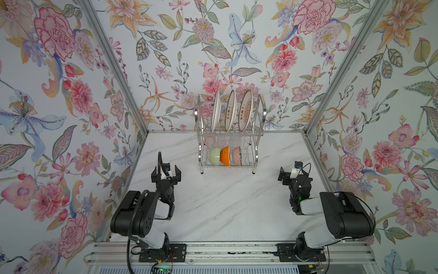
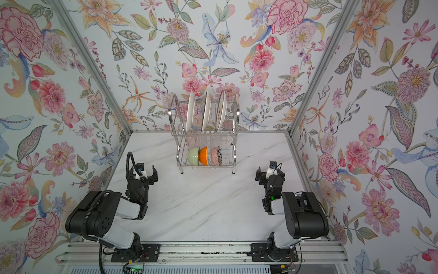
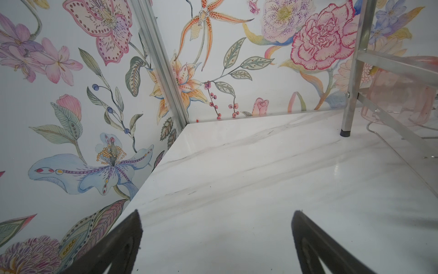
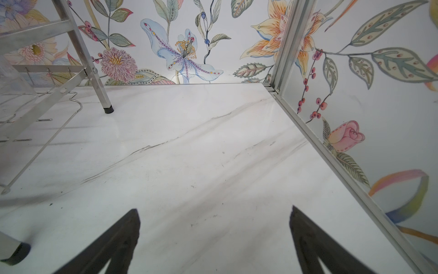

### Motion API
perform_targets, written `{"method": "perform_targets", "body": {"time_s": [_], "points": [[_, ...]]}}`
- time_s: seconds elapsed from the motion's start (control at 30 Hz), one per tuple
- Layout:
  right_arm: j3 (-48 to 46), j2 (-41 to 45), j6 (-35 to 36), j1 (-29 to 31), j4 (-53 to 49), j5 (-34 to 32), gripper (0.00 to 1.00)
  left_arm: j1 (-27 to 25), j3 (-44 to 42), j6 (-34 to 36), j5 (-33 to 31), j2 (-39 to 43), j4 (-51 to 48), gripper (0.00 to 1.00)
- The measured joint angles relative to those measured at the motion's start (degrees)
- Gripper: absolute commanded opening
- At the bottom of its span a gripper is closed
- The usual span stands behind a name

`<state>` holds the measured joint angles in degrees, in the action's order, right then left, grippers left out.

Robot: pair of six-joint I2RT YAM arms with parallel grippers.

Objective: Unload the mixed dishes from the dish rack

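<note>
Dish rack (image 1: 228,132): shiny silver wire, two tiers, arched sides, on the veined white marble tabletop (image 1: 225,201).
Upper tier: three round white plates (image 1: 230,111), on edge.
Lower tier: three glossy bowls tipped sideways, namely green bowl (image 1: 214,155), orange bowl (image 1: 225,155) and pink-patterned bowl (image 1: 237,155).
My left gripper (image 3: 216,211) and right gripper (image 4: 213,208): arms folded, low in front of the rack, one to each side, fingers wide, empty.

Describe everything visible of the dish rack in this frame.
The dish rack is shiny silver metal wire, two tiers between arched side frames, upright on black-capped feet at the back of the marble table, near the rear wall. Three plates stand on edge in its upper tier; three bowls, green, orange and pink-patterned, lie tipped in the lower.
</note>
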<state>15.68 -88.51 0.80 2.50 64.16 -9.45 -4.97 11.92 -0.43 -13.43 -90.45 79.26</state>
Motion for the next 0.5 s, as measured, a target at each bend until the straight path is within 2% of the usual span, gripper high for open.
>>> {"method": "perform_targets", "body": {"time_s": [0.3,0.5], "points": [[0.00,0.79,0.02,0.00,-0.90,0.00,0.99,0.00,-0.07,0.02,0.00,1.51,-1.09,0.99],[1.29,9.73,0.42,0.07,-8.50,0.04,0.99,0.00,0.13,0.04,0.35,14.51,-8.81,0.99]]}}
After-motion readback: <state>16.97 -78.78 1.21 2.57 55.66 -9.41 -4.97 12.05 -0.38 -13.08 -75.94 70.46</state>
